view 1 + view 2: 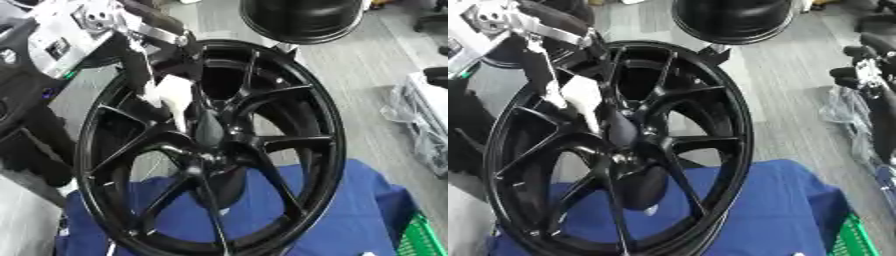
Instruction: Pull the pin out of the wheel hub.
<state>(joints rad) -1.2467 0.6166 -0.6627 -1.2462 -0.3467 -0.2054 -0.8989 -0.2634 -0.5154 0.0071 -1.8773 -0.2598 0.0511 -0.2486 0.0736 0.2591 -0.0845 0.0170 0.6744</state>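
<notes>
My left robot hand point(166, 92) reaches in from the upper left, over the spokes of the black alloy wheel point(210, 150), which stands tilted on a blue cloth point(350, 210). The dark fingertips point(588, 102) are at a white tool that points to the wheel hub point(206, 145); I cannot tell whether they are clenched on anything, nor make out the pin. My right robot hand point(864, 67) shows dark at the right edge, its fingers unclear. A green crate point(424, 240) sits at the lower right.
</notes>
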